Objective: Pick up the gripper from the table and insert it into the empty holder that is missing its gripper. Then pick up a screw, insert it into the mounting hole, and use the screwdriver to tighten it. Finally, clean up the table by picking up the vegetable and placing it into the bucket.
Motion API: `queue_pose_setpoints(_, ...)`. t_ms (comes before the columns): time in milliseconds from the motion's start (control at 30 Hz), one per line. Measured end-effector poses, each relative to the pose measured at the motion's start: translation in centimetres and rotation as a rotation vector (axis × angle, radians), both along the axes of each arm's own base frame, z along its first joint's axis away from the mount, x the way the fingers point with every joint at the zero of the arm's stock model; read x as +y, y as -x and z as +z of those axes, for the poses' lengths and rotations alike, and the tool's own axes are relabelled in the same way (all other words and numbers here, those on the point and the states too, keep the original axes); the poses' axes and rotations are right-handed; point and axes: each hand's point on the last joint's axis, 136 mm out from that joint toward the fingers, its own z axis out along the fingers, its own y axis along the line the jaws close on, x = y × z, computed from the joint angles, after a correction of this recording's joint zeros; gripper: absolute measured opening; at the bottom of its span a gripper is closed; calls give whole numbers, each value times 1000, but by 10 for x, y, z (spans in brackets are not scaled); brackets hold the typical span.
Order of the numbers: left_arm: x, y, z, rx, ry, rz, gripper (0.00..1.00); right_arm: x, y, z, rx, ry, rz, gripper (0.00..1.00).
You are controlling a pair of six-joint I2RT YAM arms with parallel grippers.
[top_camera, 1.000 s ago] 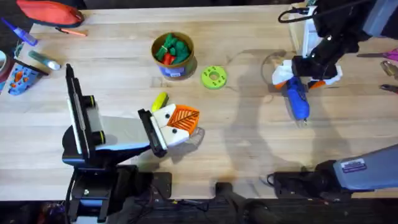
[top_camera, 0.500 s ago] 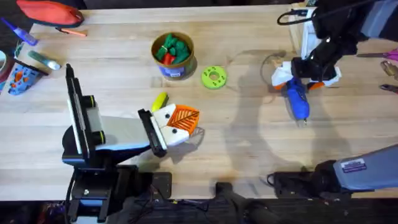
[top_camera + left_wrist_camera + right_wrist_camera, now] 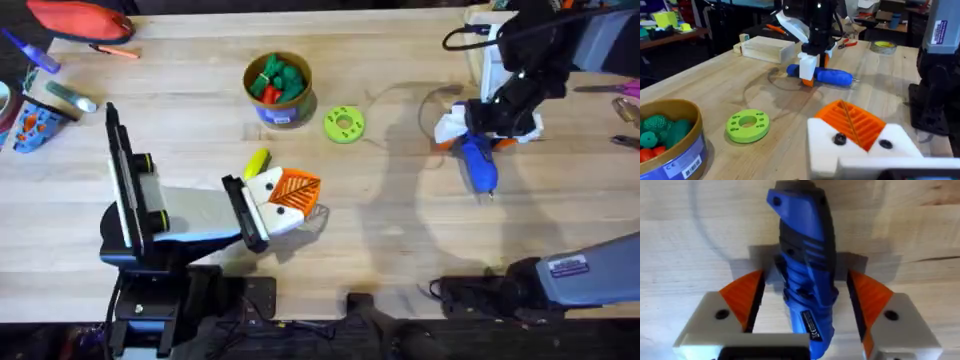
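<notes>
The blue screwdriver (image 3: 480, 165) (image 3: 800, 225) lies flat on the table at the right. My right gripper (image 3: 488, 128) (image 3: 807, 287) hangs open over its handle end. One orange pad is on each side, and a gap shows between each pad and the handle. From the left wrist the screwdriver (image 3: 832, 76) lies under that gripper (image 3: 810, 67). My left gripper (image 3: 305, 200) (image 3: 850, 117) rests shut near the table's middle, its orange ribbed pads pressed together. The yellow vegetable (image 3: 257, 162) lies just behind it. The bucket (image 3: 278, 88) (image 3: 670, 135) holds green and red toys. The loose gripper piece, holder and screw are out of view.
A green ring disc (image 3: 344, 124) (image 3: 747, 125) lies right of the bucket. A pale wooden box (image 3: 488, 55) (image 3: 765, 49) stands behind the right gripper. A red pouch (image 3: 80, 20) and a blue cup (image 3: 30, 125) sit far left. Bare wood lies between the arms.
The right arm has shifted slightly left and toward me over the screwdriver's handle. The screwdriver and the left arm have not moved.
</notes>
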Motion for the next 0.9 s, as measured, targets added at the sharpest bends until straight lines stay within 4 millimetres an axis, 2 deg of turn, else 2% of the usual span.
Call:
queue_pose_setpoints(333, 0, 0, 0, 0, 0, 0, 16, -1, -1, 0, -6, 3, 0, 933)
queue_pose_setpoints(467, 0, 0, 0, 0, 0, 0, 16, -1, -2, 0, -7, 4, 3, 873)
queue_pose_setpoints(633, 0, 0, 0, 0, 0, 0, 16, -1, -2, 0, -7, 4, 3, 733)
queue_pose_setpoints(900, 0, 0, 0, 0, 0, 0, 16, -2, -3, 0, -14, 12, 7, 414)
